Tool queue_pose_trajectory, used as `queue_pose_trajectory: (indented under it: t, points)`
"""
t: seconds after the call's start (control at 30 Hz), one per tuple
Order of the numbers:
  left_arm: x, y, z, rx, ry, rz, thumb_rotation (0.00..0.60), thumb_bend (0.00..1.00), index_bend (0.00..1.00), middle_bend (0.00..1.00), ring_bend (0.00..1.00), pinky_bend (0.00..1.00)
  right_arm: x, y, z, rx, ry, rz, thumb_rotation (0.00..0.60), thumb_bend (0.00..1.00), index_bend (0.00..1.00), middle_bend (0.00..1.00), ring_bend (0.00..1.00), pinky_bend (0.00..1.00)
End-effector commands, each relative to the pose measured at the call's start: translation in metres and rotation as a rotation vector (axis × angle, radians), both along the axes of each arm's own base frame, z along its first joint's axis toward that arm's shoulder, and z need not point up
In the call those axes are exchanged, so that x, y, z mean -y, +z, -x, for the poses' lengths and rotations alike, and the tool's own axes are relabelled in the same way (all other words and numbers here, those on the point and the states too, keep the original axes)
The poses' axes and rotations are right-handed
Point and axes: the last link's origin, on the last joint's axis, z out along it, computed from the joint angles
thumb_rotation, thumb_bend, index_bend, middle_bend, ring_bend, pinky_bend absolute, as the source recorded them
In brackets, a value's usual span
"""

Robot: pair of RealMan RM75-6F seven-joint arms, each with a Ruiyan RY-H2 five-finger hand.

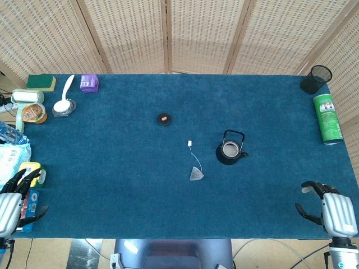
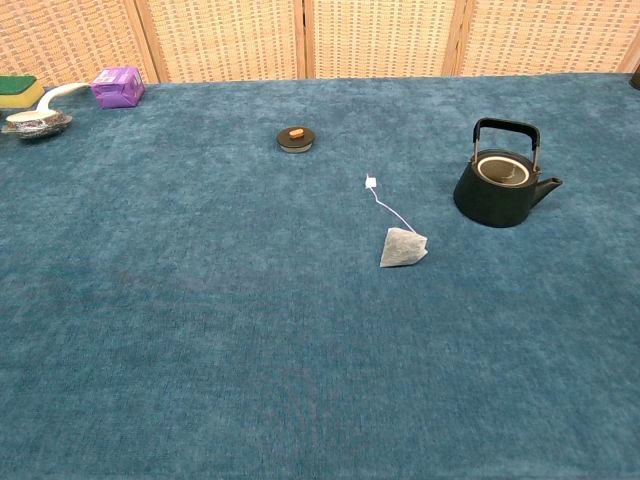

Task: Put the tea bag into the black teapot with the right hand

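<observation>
My right hand (image 1: 328, 207) hung empty, fingers apart, like my left hand (image 1: 17, 196). The pyramid tea bag (image 2: 403, 247) lay at the lidless black teapot's (image 2: 500, 180) seven o'clock.

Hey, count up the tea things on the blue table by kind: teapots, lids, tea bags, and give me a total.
Black teapot: 1, standing open with no lid on it
Teapot lid: 1, lying apart on the cloth
Tea bag: 1, with its string and tag stretched out
Total: 3
</observation>
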Motion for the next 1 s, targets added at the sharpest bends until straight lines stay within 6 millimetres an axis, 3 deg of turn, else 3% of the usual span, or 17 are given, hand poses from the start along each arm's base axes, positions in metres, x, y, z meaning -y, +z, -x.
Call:
queue_pose_trajectory:
  t: [0.03,0.73,1.0]
  points:
    - [0.0,-0.001,0.001,0.0,0.004,0.004,0.6,0.28,0.08,0.19,0.03,0.12,0.001,-0.001,0.0,-0.001,-0.001,-0.003,0.6,0.29,0.38,0.46,0.44,0.43]
    - [0.005,0.006,0.0,-0.003,-0.003,-0.014,0.6,0.28,0.08,0.19,0.03,0.12,-0.001,0.004,-0.002,0.012,0.016,0.008,0.6,0.29,0.38,0.46,0.44,0.44]
    - [0.004,0.009,0.0,-0.008,-0.008,-0.02,0.6,0.28,0.08,0.19,0.03,0.12,0.023,0.015,-0.011,0.081,0.11,0.016,0.6,0.29,0.38,0.48,0.49,0.5]
